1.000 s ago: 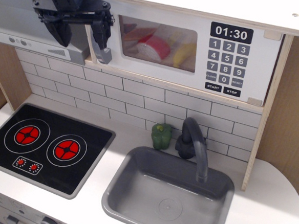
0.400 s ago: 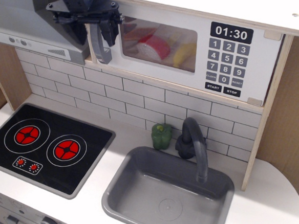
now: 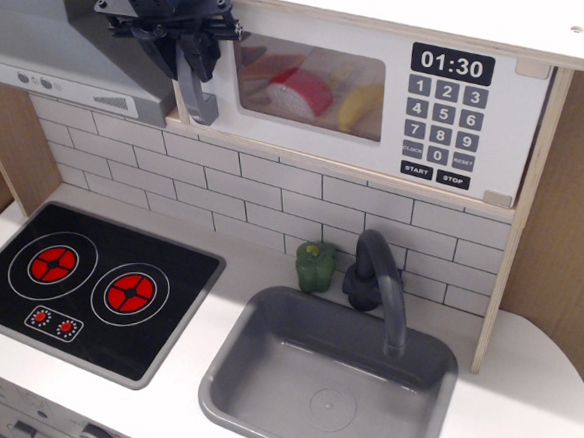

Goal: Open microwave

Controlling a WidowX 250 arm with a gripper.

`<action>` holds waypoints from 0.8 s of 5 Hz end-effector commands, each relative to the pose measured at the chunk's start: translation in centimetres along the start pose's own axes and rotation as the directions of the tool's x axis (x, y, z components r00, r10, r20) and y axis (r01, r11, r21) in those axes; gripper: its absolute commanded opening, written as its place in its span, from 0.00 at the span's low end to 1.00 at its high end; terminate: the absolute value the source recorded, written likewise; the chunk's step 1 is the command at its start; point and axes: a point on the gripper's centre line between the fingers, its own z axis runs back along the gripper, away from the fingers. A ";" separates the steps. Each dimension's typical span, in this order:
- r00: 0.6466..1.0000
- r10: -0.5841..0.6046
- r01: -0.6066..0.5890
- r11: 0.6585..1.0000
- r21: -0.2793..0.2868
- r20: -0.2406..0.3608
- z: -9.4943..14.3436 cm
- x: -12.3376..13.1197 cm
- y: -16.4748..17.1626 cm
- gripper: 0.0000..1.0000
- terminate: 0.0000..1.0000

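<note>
While the gripper (image 3: 185, 56) pinches the microwave (image 3: 363, 94) handle (image 3: 197, 95), a range hood (image 3: 51, 65) crowds its left.

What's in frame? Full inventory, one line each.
microwave: 1, white door, top centre, shut
handle: 1, grey vertical bar, door's left edge
keypad: 1, black, clock reads 01:30, door's right side
toy food: several, red, white, yellow, behind the window
range hood: 1, grey, top left
cooktop: 1, black with two red burners, lower left
green pepper: 1, green, on the counter behind the sink
sink: 1, grey, bottom centre
faucet: 1, dark grey, behind the sink
gripper: 1, black, at the top of the handle; grip unclear
</note>
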 end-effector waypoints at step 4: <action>0.967 -0.077 0.051 0.992 -0.111 -0.243 7.0 -10.4 -4.6 1.00 0.00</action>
